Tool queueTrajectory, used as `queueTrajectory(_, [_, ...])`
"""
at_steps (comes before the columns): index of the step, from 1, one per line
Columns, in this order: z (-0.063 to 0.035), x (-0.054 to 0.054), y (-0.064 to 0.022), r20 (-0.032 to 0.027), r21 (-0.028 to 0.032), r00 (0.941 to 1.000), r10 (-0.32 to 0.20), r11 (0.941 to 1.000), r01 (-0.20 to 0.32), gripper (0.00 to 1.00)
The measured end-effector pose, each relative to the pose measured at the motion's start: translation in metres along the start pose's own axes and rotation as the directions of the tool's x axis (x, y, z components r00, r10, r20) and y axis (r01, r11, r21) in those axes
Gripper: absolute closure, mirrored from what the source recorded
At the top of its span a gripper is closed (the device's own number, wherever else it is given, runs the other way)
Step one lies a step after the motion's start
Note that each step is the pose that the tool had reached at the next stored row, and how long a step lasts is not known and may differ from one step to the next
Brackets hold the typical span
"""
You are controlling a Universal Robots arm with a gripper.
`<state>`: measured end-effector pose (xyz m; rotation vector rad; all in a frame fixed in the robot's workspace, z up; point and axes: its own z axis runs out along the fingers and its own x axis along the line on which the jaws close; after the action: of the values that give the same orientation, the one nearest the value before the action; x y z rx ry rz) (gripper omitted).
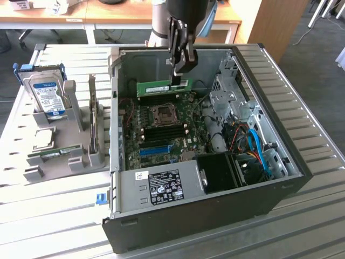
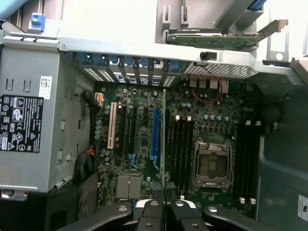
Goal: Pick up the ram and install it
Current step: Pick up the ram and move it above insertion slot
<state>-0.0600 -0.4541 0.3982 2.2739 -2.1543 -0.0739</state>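
Green ram point(image 1: 159, 87) in downward gripper point(image 1: 180, 74) over motherboard point(image 1: 161, 132)

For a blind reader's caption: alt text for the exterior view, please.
A robot arm's tool grips a green memory stick over the circuit board inside an open computer case. A hard drive stands in a grey holder at the exterior view's left.

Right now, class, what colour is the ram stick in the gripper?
Green. The ram stick in the gripper shows best in the exterior view.
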Motion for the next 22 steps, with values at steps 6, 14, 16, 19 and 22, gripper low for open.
queueTrajectory(6, [-0.0003,0.0005,-0.0089,0.0002,-0.0027,1.0000,0.000,1.0000,0.000,0.88])
queueTrajectory(14, [-0.0004,0.0006,-0.0107,0.0002,-0.0033,1.0000,0.000,1.0000,0.000,0.88])
queueTrajectory(16, [-0.0004,0.0005,-0.0107,0.0005,-0.0031,1.0000,0.007,1.0000,-0.007,0.88])
queueTrajectory(19, [-0.0003,0.0005,-0.0110,0.0012,-0.0026,0.9997,0.025,0.9997,-0.025,0.88])
queueTrajectory(22, [-0.0003,0.0006,-0.0110,0.0020,-0.0020,0.9990,0.045,0.9990,-0.045,0.88])
